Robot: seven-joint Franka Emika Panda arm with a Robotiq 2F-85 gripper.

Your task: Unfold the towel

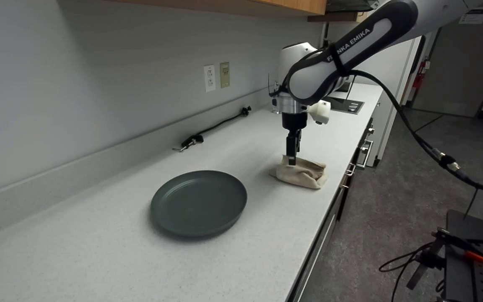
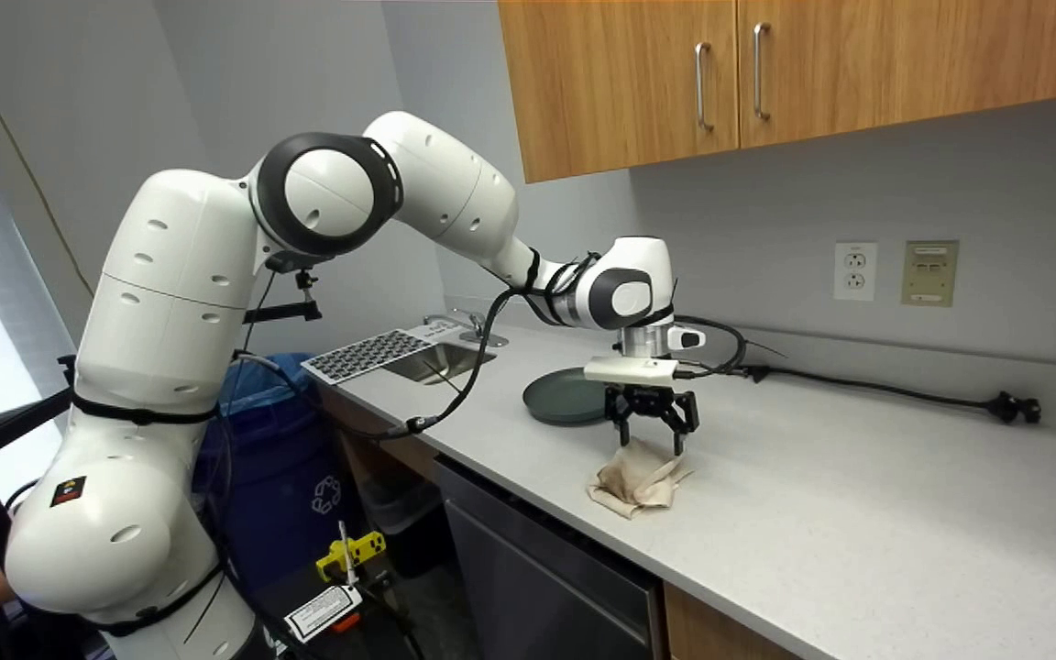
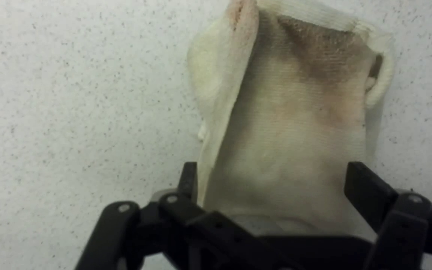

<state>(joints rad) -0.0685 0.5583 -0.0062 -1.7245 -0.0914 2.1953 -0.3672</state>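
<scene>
The towel is a wrinkled cream cloth with tan shading, crumpled on the counter near its front edge. It shows in both exterior views [image 1: 298, 179] [image 2: 629, 486] and fills the middle of the wrist view [image 3: 294, 123]. Its left side is folded over and its far edge is bunched. My gripper points down over one side of the towel in both exterior views [image 1: 292, 160] [image 2: 651, 445]. In the wrist view the gripper [image 3: 271, 165] is open, with one finger on either side of the towel and nothing pinched between them. I cannot tell whether the fingertips touch the cloth.
A round dark green plate [image 1: 199, 203] lies on the counter [image 1: 99, 260] beside the towel; it also shows in an exterior view [image 2: 563, 398]. A black cable with a clamp [image 1: 193, 140] lies along the back wall. A sink [image 2: 441, 365] is at the far end. Wooden cabinets [image 2: 624, 87] hang above.
</scene>
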